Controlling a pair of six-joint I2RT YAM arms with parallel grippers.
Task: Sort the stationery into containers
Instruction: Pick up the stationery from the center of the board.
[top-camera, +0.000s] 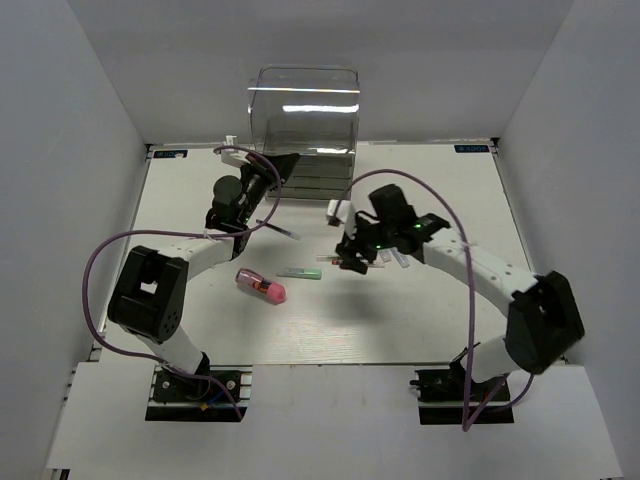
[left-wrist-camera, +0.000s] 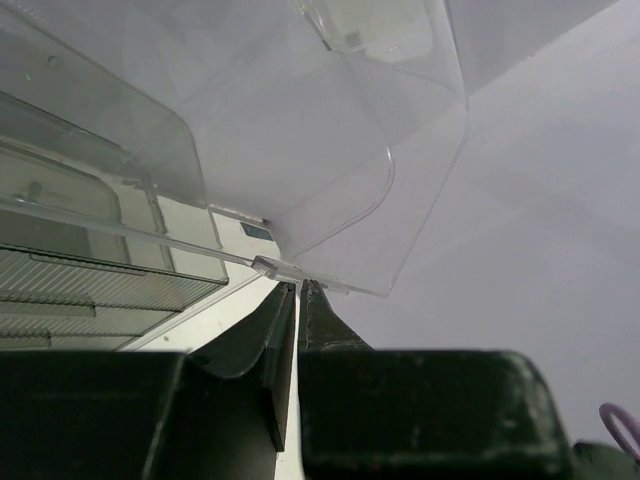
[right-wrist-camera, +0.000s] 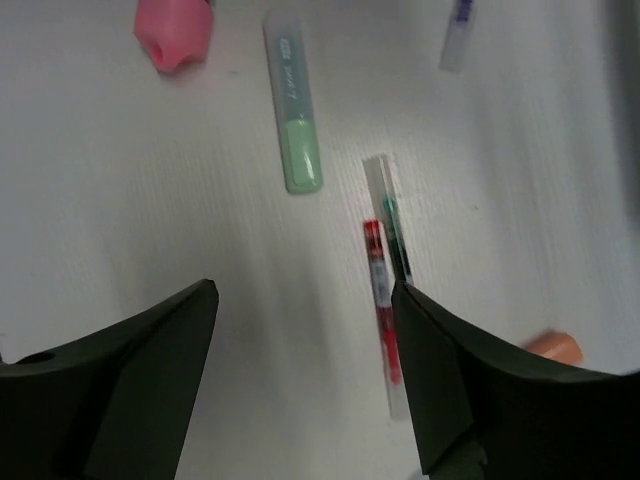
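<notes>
Clear plastic fills the left wrist view, where the left gripper (left-wrist-camera: 298, 288) has its fingers (left-wrist-camera: 280, 340) drawn almost together with only a sliver of light between them. Their tips meet the thin lip of a clear raised lid; whether they actually pinch that lip cannot be told. The lid is at the top of the cabinet (top-camera: 305, 110), which stands at the far middle of the table (top-camera: 440, 190), and the left gripper sits by the cabinet's near left corner. The right gripper (right-wrist-camera: 305, 290) hangs over the middle of the table with its fingers (right-wrist-camera: 150, 380) spread wide, holding nothing and touching nothing. Below the gap, close to the far finger, lies a red pen (right-wrist-camera: 381, 300), its long axis running left to right. A thin green pen (right-wrist-camera: 397, 235) lies against it on the far side, parallel and set a little further left. Just near of them the green-capped marker (right-wrist-camera: 293, 120) also lies left to right, its cap pointing right. The pink marker (top-camera: 262, 287) rests nearer and further left, slanting from far left to near right. An orange cap (right-wrist-camera: 553, 347) shows beside the far finger.
</notes>
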